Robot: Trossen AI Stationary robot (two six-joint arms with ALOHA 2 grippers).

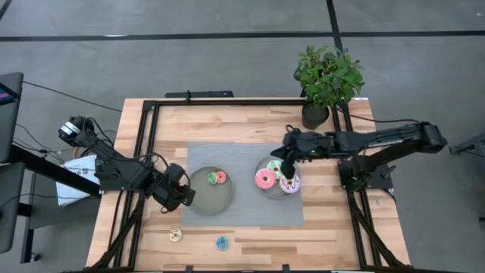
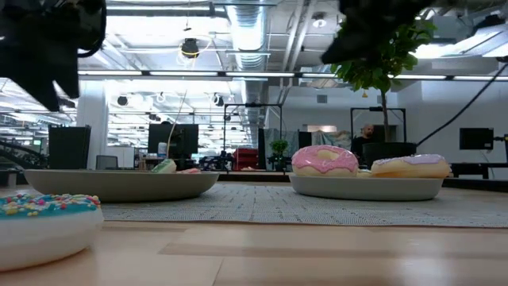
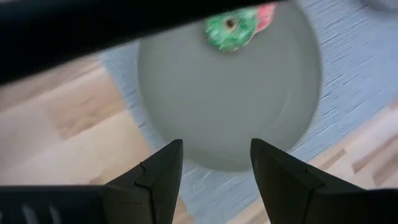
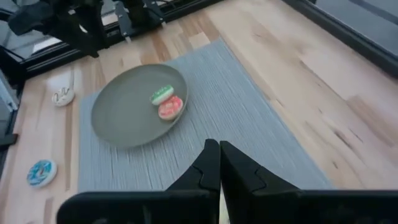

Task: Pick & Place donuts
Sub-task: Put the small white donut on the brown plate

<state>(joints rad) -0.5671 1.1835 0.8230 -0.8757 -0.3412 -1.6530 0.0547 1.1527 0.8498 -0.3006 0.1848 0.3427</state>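
Wood table: your left gripper [image 1: 184,197] half-open, empty, left plate [image 1: 201,201] ahead holding green donut [image 1: 211,177] and red donut [image 1: 221,177]. Right gripper [image 1: 287,171] shut, empty, over right plate [image 1: 265,164] with three large donuts. Cream donut [image 1: 176,234], blue donut [image 1: 221,243] left.

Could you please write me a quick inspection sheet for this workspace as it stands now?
Surface: wooden table, grey mat in the middle.
Job's things: left plate holds green and red donut; right plate holds pink donut and a green and a purple one; cream donut and blue donut on bare wood.
Clutter: potted plant.
Grippers: left gripper open beside left plate; right gripper shut above right plate.
Cables: dark cable on floor, left.
Surroundings: person far behind.
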